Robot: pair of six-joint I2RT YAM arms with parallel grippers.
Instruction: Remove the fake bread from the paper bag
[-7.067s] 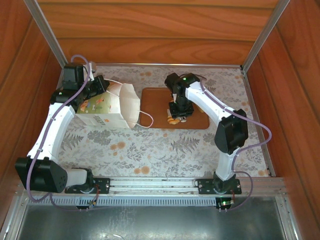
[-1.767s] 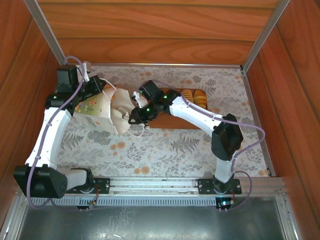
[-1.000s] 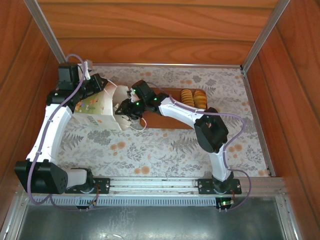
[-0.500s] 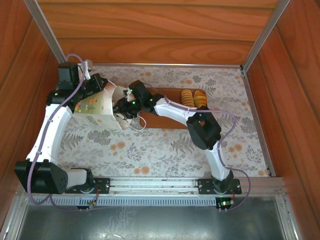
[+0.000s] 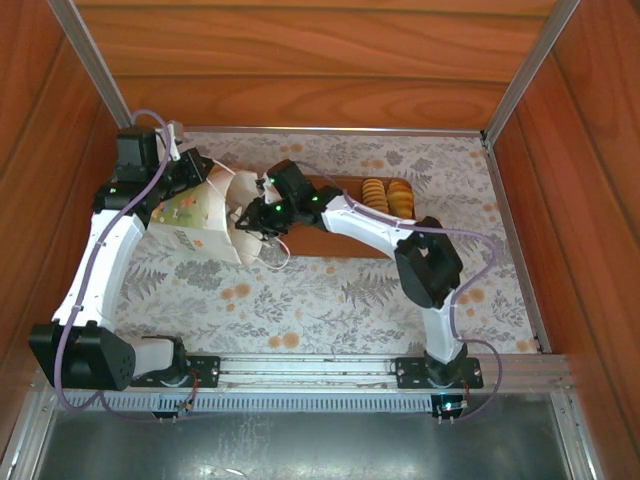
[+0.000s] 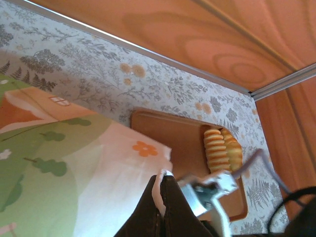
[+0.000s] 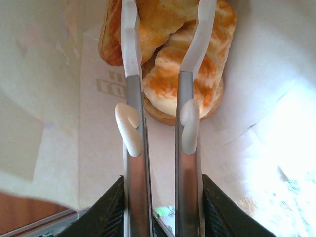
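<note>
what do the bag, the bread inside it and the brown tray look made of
Paper bag: thin matte paper, printed outside, plain white inside, creased at the mouth.
Fake bread: probably moulded plastic or foam, faintly glossy with painted orange-brown streaks.
Tray: smooth flat brown, perhaps wood or plastic; no grain shows.

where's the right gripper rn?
Top external view: the right gripper is at the mouth of the paper bag, just left of the brown tray. Its wrist view shows it inside the bag, straddling the fake bread.
</note>
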